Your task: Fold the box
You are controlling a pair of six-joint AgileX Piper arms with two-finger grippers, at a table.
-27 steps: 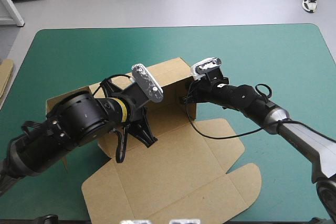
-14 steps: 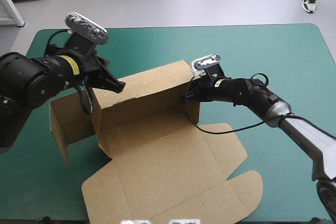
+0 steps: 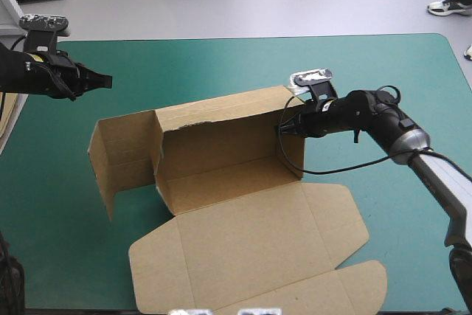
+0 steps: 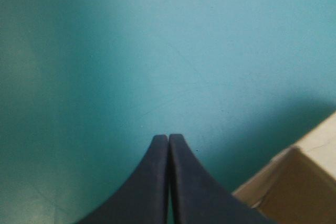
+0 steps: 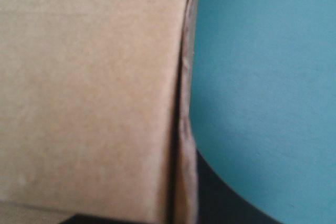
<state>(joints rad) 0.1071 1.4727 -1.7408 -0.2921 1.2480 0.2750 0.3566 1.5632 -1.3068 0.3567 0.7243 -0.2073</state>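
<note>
While the teal-green worktop spreads ahead of your left fingers, which are pressed together, the brown box stands half raised off to one side of them. Your right fingers pinch its end wall. Since the earlier frame, your left fingers have drawn off its back wall and the box has slid toward the right.

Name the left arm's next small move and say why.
Probably move the left gripper to the left end flap of the box and push it inward. That gripper is shut over bare teal-green cover, apart from the box, while the right gripper holds the right end of the raised back wall. The left end flap stands splayed outward, not yet tucked.
</note>
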